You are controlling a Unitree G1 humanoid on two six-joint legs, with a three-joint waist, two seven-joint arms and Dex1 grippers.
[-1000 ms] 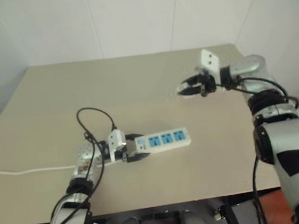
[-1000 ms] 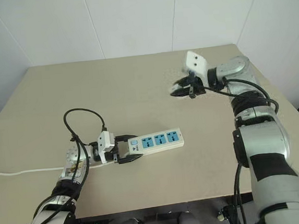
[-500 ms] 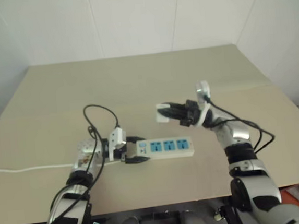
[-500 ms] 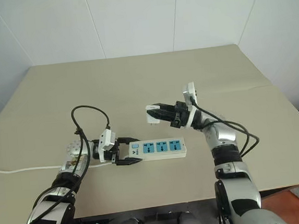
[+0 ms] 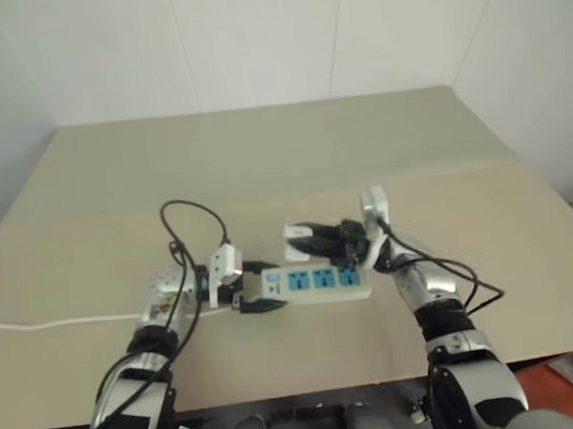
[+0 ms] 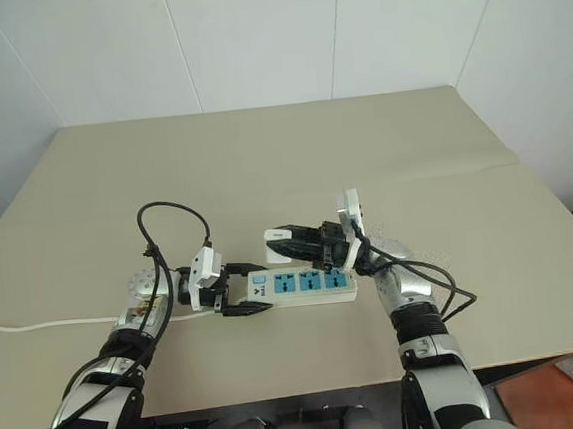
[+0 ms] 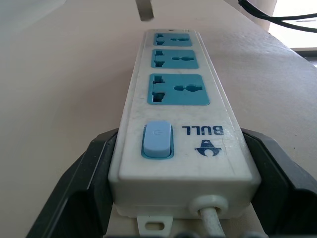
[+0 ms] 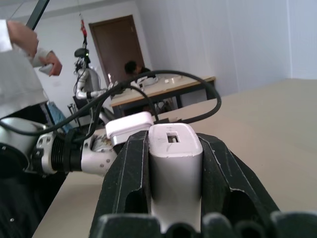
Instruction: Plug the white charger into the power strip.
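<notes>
Being clamped between the fingers of the right gripper (image 6: pixel 287 239), the white charger (image 6: pixel 275 240) is being held just above the power strip (image 6: pixel 303 284), which is being braced at its switch end by the left gripper (image 6: pixel 241 291); lowering the charger squarely into a blue socket is being called for next.
</notes>
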